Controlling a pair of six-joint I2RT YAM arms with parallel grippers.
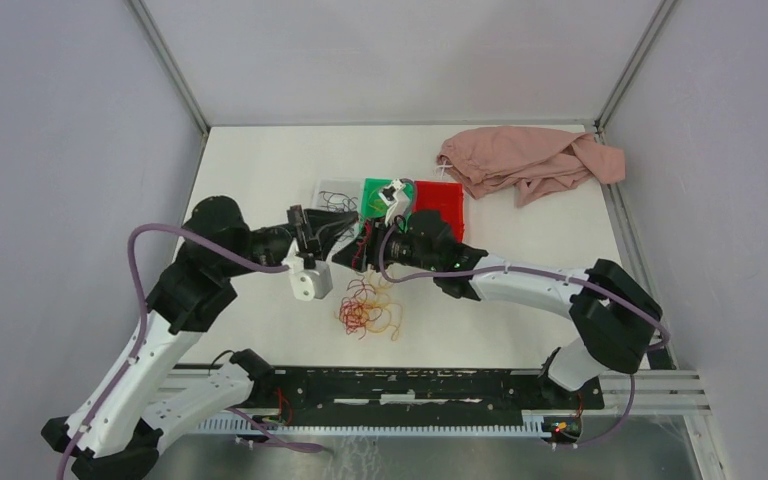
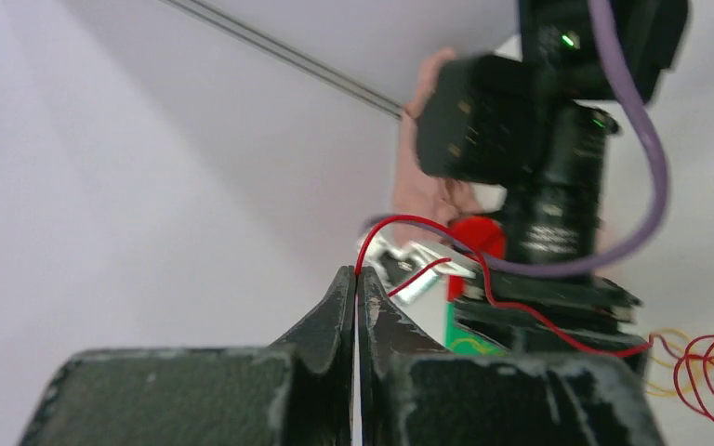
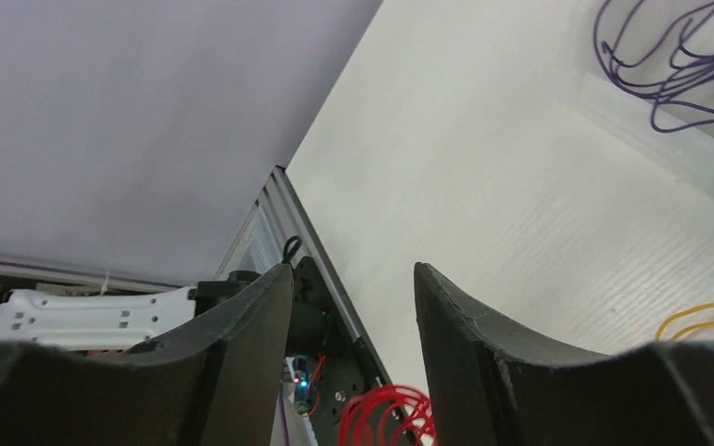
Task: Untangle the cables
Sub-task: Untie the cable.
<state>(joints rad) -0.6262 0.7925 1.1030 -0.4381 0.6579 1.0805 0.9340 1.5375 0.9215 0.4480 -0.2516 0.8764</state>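
The cables (image 1: 368,308) lie as a loose tangle of red and yellow-orange loops on the white table, just in front of both grippers. My left gripper (image 2: 357,271) is shut on one red cable (image 2: 409,221), which arcs up from the tips and runs right and down to the red loops (image 2: 707,362). In the top view the left gripper (image 1: 348,240) meets the right gripper (image 1: 363,252) above the tangle. My right gripper (image 3: 353,269) is open with nothing between its tips. Red loops (image 3: 395,413) show low between its fingers and a yellow strand (image 3: 707,316) lies to the right.
Behind the grippers stand a clear tray (image 1: 335,192) holding dark purple strands (image 3: 669,65), a green tray (image 1: 375,192) and a red tray (image 1: 438,200). A pink cloth (image 1: 530,160) is bunched at the back right. The black rail (image 1: 410,385) runs along the near edge.
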